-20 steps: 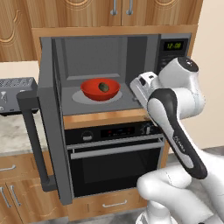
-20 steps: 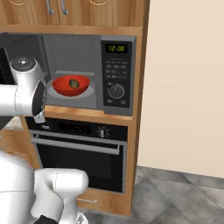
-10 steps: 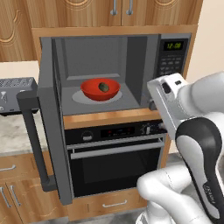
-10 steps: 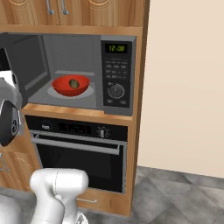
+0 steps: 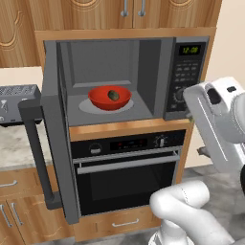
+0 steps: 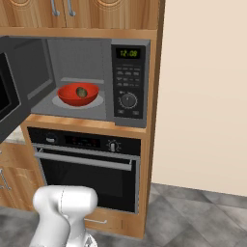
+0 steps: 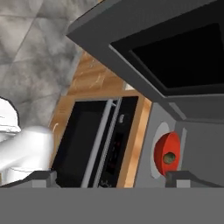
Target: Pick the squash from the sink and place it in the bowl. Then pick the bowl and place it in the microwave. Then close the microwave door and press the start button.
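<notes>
- Red bowl [image 5: 109,97] sits inside the microwave [image 5: 139,79], centre of the frame, with the dark green squash [image 5: 114,95] in it.
- Microwave door [image 5: 56,139] stands open at left.
- Jaws stand wide, holding nothing.

Squash [image 5: 114,95] in bowl [image 5: 101,99], microwave [image 5: 158,81] open

Oven [image 5: 127,174]: sat built into the wood cabinetry, its door shut.
Oven handle [image 5: 128,161]: ran horizontally across the oven's top edge.
Toaster [image 5: 16,103]: stood on the pale counter, up and left of the oven.
Upper cabinets [image 5: 129,14]: hung well above the oven.
Drawer [image 5: 125,224]: lay just below the oven.
</notes>
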Motion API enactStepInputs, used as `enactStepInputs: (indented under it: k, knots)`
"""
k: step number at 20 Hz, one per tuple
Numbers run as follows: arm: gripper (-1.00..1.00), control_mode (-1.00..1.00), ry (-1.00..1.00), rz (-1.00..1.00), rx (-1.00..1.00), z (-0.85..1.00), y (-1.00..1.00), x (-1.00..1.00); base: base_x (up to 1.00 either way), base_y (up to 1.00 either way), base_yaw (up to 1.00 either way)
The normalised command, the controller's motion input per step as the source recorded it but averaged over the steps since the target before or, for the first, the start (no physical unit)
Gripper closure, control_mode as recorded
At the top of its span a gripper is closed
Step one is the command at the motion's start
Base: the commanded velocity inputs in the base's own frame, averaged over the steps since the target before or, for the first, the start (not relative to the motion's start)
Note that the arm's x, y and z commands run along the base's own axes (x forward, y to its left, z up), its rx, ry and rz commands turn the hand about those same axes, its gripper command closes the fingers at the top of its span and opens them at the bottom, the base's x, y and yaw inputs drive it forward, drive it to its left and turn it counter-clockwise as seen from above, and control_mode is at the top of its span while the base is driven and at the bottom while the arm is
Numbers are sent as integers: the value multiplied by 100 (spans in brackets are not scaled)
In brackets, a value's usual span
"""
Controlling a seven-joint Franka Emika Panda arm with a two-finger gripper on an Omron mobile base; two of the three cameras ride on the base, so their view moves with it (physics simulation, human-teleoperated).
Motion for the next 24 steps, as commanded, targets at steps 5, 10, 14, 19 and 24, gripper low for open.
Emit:
enactStepInputs:
  k: [5,10,14,19,24]
  knots:
    - [-100,-100,-21,-3,5,-1,-6,-100,0,0,0]
    - [-100,-100,-17,-15,0,-2,30,-75,0,0,0]
    - [-100,-100,-10,-21,0,-6,44,-20,0,0,0]
    - [-100,-100,-20,-21,2,-4,2,-13,0,0,0]
    - [-100,-100,-16,-15,0,-24,54,-20,0,0,0]
